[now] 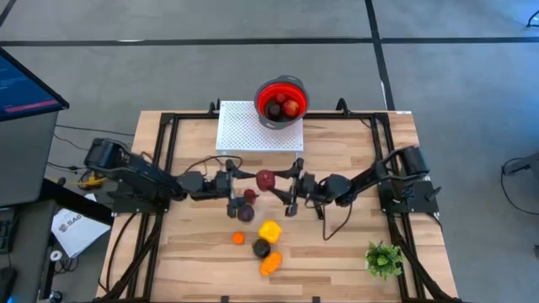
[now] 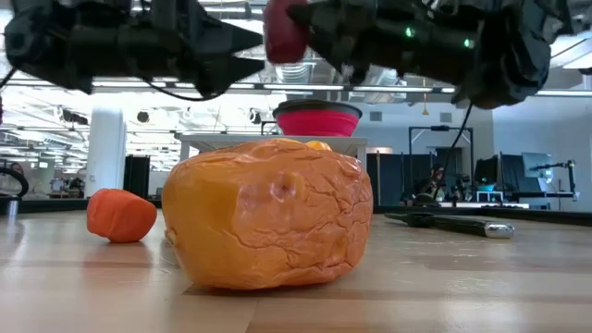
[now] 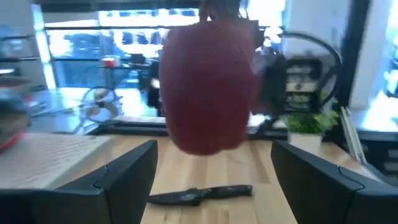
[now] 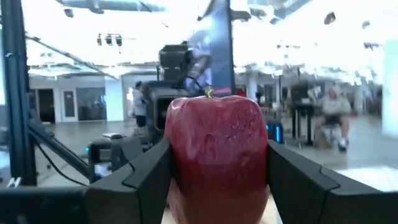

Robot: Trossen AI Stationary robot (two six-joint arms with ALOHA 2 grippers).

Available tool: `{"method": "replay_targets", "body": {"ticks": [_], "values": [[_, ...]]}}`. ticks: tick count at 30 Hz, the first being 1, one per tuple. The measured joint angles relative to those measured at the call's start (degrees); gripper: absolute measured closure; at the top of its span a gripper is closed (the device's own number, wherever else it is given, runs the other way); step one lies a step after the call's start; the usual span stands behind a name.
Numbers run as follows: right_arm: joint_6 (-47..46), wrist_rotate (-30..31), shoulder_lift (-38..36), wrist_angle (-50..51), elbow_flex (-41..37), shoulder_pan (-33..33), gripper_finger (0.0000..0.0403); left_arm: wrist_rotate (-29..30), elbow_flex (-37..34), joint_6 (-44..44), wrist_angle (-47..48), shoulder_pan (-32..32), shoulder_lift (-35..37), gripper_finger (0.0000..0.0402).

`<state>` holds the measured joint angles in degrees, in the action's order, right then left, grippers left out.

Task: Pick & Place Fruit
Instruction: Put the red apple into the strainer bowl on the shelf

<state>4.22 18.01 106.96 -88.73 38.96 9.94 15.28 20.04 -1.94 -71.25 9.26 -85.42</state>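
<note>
- Right pincer (image 1: 278,181) holds a red apple (image 1: 265,178) clamped between its two fingers, lifted clear above the worktop (image 1: 337,244); its own wrist view shows a finger pressed against each side of the apple (image 4: 216,155).
- Left pincer (image 1: 240,181) faces it from the apple's other side, fingers spread wide and empty, with the apple hanging in front of and between them in its wrist view (image 3: 208,87).
- Red bowl (image 1: 280,99), the likely goal, sits beyond both pincers at the far edge of the worktop on a white perforated board (image 1: 244,130), with some fruit already inside.
- Below and nearer than the pincers lie the fruits not yet moved: a dark purple one (image 1: 245,213), a yellow one (image 1: 269,231), a small orange one (image 1: 238,238), a blackish-green one (image 1: 260,248) and a larger orange one (image 1: 270,264).
- To do this step well, I judge, keep the grip firm, since the apple looks smooth and round and could slip.
- If this is a handover, the left pincer should close on the apple before the right lets go.
- Carry it high enough to clear the bowl's rim, then release low inside so it does not bounce out.
</note>
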Motion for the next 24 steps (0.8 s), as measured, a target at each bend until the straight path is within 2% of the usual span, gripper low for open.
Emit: {"method": "replay_targets", "body": {"ticks": [5, 15, 19, 24], "values": [[3.3, 0.2, 0.8, -0.5, 3.8, 1.2, 0.0179, -1.8, 3.7, -0.7, -0.1, 0.0, -3.9, 0.0094], [3.8, 1.6, 1.0, -0.6, 4.2, 2.3, 0.0179, -2.6, 5.6, -2.1, -0.4, 0.9, -2.0, 0.0096], [3.9, 1.6, 1.0, -0.4, 4.2, 2.3, 0.0179, -2.0, 5.9, -2.1, -1.7, 0.9, -2.0, 0.0117], [3.8, 1.8, 1.0, -0.5, 4.2, 2.3, 0.0179, -2.0, 6.9, -2.2, -1.5, 0.9, -2.0, 0.0164]]}}
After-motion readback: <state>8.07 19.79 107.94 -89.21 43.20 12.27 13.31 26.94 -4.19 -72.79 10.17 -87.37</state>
